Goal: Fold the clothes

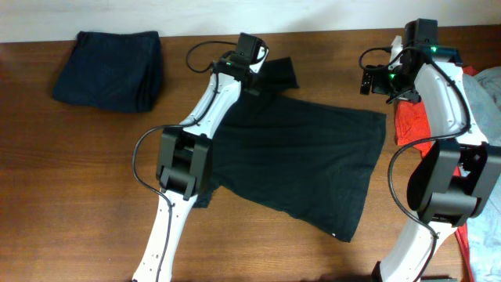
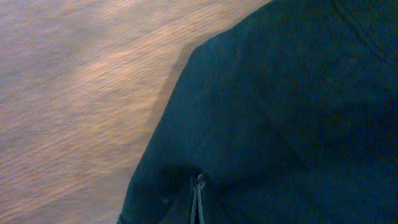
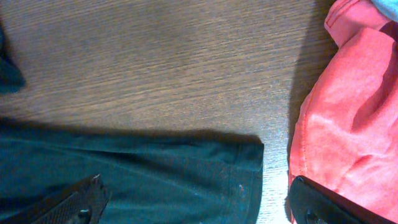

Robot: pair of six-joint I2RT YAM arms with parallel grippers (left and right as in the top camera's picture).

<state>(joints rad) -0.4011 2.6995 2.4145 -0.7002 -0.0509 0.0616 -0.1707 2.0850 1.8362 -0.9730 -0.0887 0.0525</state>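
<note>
A black short-sleeved T-shirt lies spread flat in the middle of the table, with a small white mark at its near hem. My left gripper is at the shirt's far sleeve. In the left wrist view its fingertips are pressed together, with the dark cloth puckered around them. My right gripper hovers wide open over the shirt's far right corner and holds nothing. Its right finger sits over a red garment.
A folded navy garment lies at the far left. Red cloth and pale grey-blue cloth are heaped at the right edge beside the right arm's base. Bare brown wood shows to the left and front.
</note>
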